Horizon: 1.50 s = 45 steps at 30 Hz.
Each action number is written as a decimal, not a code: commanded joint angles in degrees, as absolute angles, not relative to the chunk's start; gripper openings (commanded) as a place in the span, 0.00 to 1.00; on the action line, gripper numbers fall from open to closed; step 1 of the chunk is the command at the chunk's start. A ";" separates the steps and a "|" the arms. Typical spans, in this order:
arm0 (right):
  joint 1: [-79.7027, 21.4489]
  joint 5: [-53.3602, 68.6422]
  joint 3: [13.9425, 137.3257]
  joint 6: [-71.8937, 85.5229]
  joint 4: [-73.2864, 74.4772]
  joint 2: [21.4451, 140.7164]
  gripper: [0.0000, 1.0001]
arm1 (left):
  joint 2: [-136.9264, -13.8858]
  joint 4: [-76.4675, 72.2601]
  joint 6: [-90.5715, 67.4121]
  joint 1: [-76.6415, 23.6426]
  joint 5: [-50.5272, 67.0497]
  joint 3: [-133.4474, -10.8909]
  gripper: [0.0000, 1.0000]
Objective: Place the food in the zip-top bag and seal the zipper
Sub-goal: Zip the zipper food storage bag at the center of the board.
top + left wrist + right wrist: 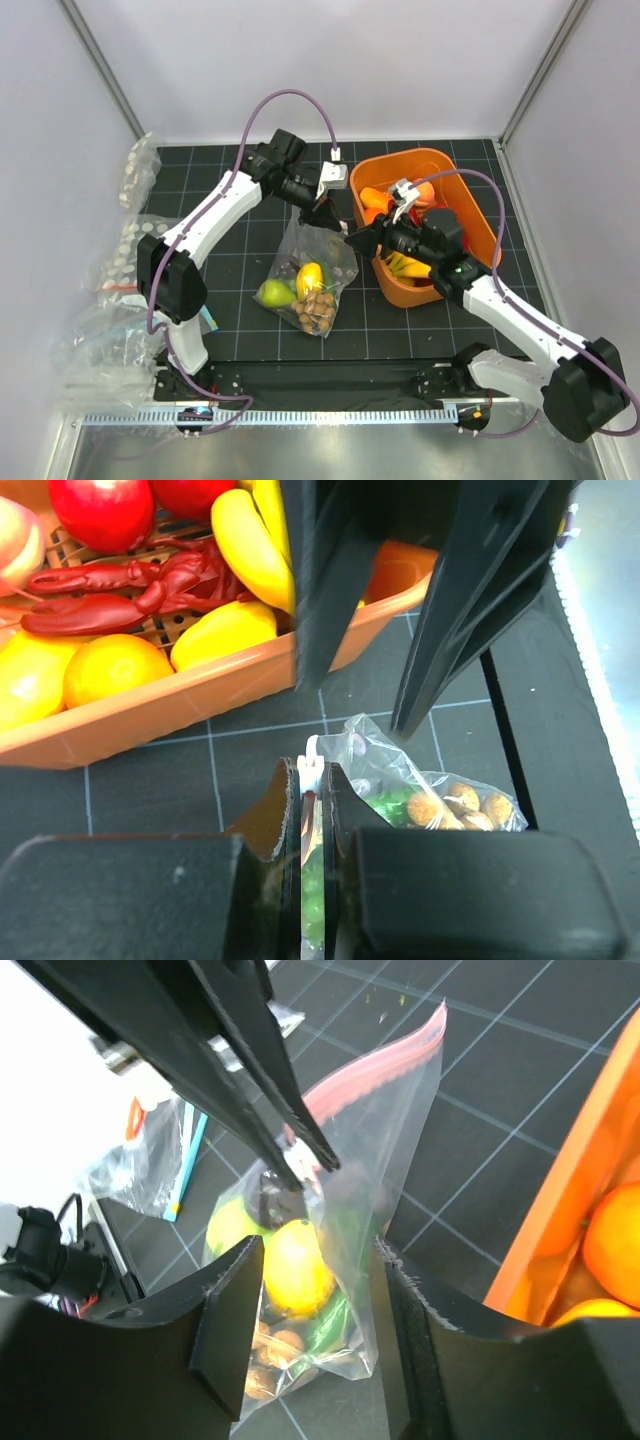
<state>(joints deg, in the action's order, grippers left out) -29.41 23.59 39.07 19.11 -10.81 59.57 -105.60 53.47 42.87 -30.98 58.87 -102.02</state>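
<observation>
Black gridded mat (pixel 240 330) carries orange tub (pixel 400 157) at right of centre. Zip-top bag (pixel 320 262) sits mid-mat, just left of the tub. Left gripper (pixel 312 780) fingers pressed together, pinching the bag's top rim. Right gripper (pixel 320 1255) fingers spread, beside the bag. Inside the bag: yellow fruit (pixel 310 275), green fruit (pixel 274 292), nut cluster (pixel 317 308). Pink zipper (pixel 400 1055) runs along the upper edge.

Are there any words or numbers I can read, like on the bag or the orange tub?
No text can be read anywhere.
zip-top bag: no words, just clear plastic with a pink rim.
orange tub: no label showing.
toothed strip at the table's near edge: fine marks only, too small to read.
</observation>
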 commanded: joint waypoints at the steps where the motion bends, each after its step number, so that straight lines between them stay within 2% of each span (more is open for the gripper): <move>1: -29.79 27.25 40.25 17.14 -16.08 62.05 0.54 | -102.22 54.67 44.12 -30.85 62.23 -103.71 0.00; 5: -30.32 27.77 41.13 16.79 -17.57 63.72 0.53 | -102.22 54.84 44.30 -30.85 63.19 -103.88 0.00; 7: -30.50 27.51 41.66 16.79 -17.58 64.86 0.47 | -102.22 54.76 44.30 -30.85 63.54 -103.97 0.00; 11: -30.50 27.68 42.36 17.49 -19.67 66.53 0.42 | -102.57 54.84 44.21 -30.94 64.25 -104.24 0.00; 13: -30.67 27.86 42.80 18.19 -20.30 67.75 0.32 | -102.83 54.76 44.21 -31.03 64.07 -104.41 0.00; 14: -30.67 27.69 43.59 18.45 -19.87 68.29 0.23 | -103.09 54.76 44.12 -31.03 64.16 -104.41 0.00; 15: -30.67 27.60 43.94 18.54 -19.34 68.64 0.06 | -103.18 54.49 44.03 -31.03 63.90 -104.41 0.00; 16: -30.67 27.16 44.03 18.89 -18.99 68.47 0.01 | -103.36 54.23 43.95 -31.03 63.29 -104.41 0.00; 22: -30.59 19.26 37.71 21.18 -23.20 62.50 0.01 | -104.85 48.17 38.67 -30.76 58.72 -103.09 0.00; 31: -29.27 9.94 32.53 25.66 -24.87 56.52 0.01 | -107.31 45.62 37.53 -28.30 60.03 -104.41 0.00; 37: -28.21 1.34 29.97 27.33 -21.01 50.80 0.01 | -111.09 43.33 35.60 -26.11 61.17 -105.03 0.00; 45: -26.81 -1.93 29.62 30.23 -18.64 50.45 0.01 | -115.74 41.75 34.55 -20.84 63.10 -105.99 0.00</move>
<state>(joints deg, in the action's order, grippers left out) -27.59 3.27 29.52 28.60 -17.28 51.83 -114.34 44.31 35.97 -24.67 63.05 -103.83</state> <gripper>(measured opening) 0.028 0.061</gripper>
